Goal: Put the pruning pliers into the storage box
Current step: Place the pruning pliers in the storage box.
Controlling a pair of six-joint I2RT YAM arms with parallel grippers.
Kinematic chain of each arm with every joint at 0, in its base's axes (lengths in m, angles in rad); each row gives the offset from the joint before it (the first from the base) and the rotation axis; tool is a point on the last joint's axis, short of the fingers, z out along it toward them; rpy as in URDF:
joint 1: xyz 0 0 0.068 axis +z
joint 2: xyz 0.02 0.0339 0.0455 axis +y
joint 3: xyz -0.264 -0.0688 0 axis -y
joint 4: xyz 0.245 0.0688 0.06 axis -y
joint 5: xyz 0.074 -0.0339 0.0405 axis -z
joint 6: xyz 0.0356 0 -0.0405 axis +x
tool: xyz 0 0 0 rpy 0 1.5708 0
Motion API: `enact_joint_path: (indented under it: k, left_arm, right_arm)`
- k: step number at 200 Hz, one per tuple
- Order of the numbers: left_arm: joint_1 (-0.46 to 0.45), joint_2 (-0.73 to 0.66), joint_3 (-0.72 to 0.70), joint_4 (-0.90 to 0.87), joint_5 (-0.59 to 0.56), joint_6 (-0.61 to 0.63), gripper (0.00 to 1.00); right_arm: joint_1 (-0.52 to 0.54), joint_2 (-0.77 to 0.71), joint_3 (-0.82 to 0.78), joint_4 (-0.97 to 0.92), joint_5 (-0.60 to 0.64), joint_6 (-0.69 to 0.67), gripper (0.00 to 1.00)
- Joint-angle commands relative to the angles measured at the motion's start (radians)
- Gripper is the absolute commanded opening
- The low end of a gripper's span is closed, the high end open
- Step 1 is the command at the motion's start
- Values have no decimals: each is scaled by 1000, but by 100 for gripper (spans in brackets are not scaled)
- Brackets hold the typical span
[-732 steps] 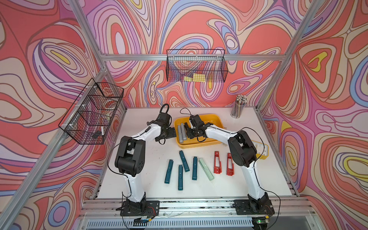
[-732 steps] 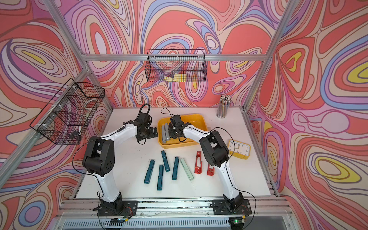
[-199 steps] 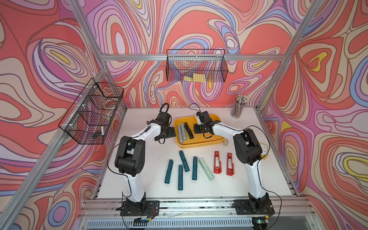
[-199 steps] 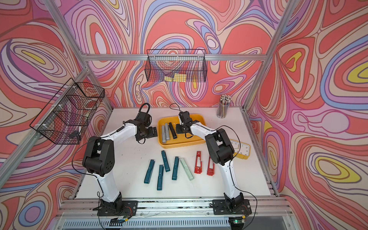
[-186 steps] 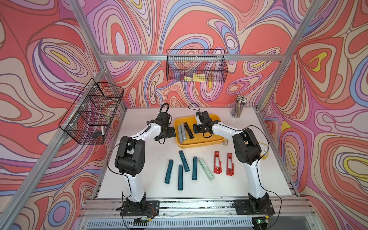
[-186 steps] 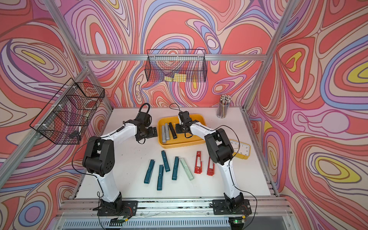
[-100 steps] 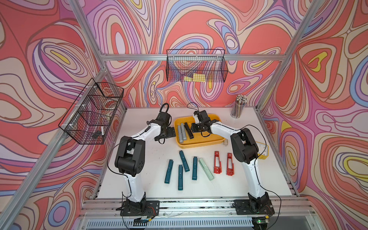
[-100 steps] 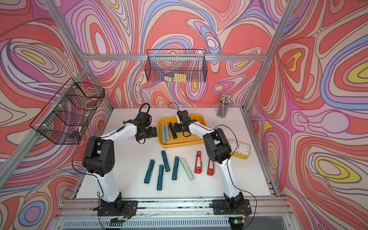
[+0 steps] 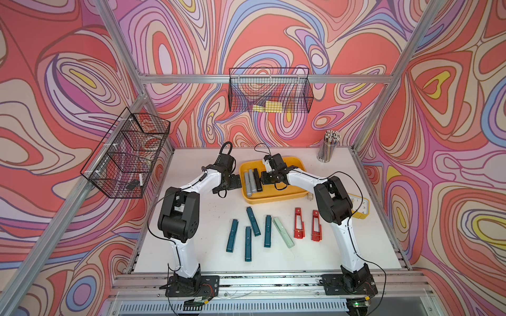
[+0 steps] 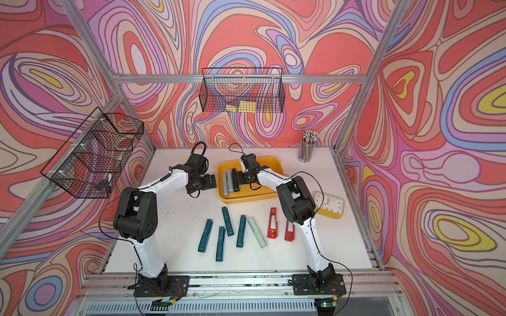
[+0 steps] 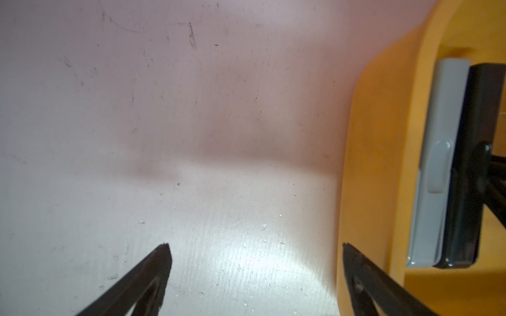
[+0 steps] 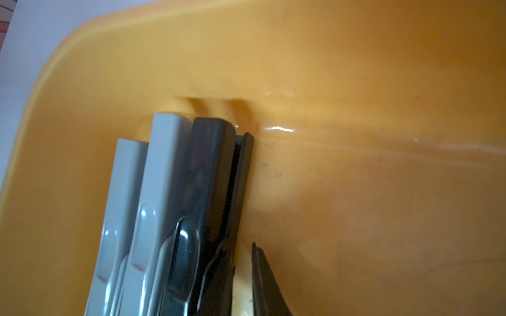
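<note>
The jaws of the left gripper (image 11: 256,246) stand wide apart with only bare white table (image 11: 164,136) between them. One fingertip (image 11: 161,260) lies over the table. The other overlaps the outer wall of the yellow storage tray (image 11: 383,136). In both top views this gripper (image 9: 236,181) sits low, outside the tray and just beside its left short wall.

The right gripper (image 9: 265,179) is inside the tray, low over its floor, and points at the black pruning pliers (image 9: 257,179). In the right wrist view only one fingertip (image 12: 262,273) stands out clearly. A narrow pale strip separates it from dark shapes that merge with the black pruning pliers (image 12: 210,177). I cannot tell whether these jaws are merely close together or nipping something.

Three tools lie in the tray's left half, side by side and touching, lengthwise along the left short wall. The two grey pruning pliers (image 9: 247,182) are nearest that wall, and the black one lies on their inner side.

Seven more lie flat on the table in a loose row on the robot-base side of the tray, all apart from it. Below the tray's left half are four teal pruning pliers (image 9: 232,235), then the mint pruning pliers (image 9: 284,232). The two red slotted pruning pliers (image 9: 299,223) lie below its right half. A yellow alarm clock (image 10: 328,204) sits off the tray's near right corner, partly behind the right arm.
</note>
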Motion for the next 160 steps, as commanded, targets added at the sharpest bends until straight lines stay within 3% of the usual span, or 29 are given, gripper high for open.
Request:
enact_joint_path:
  k: [1, 115, 160]
  left_arm:
    - [8, -17, 1, -26, -13, 8, 99]
    - [8, -24, -11, -13, -5, 1, 99]
    - [8, -26, -1, -25, -7, 8, 99]
  right_arm:
    - [7, 10, 2, -5, -10, 4, 18]
    - [18, -21, -43, -1, 0, 6, 18]
    - [19, -81, -95, -28, 90, -24, 19]
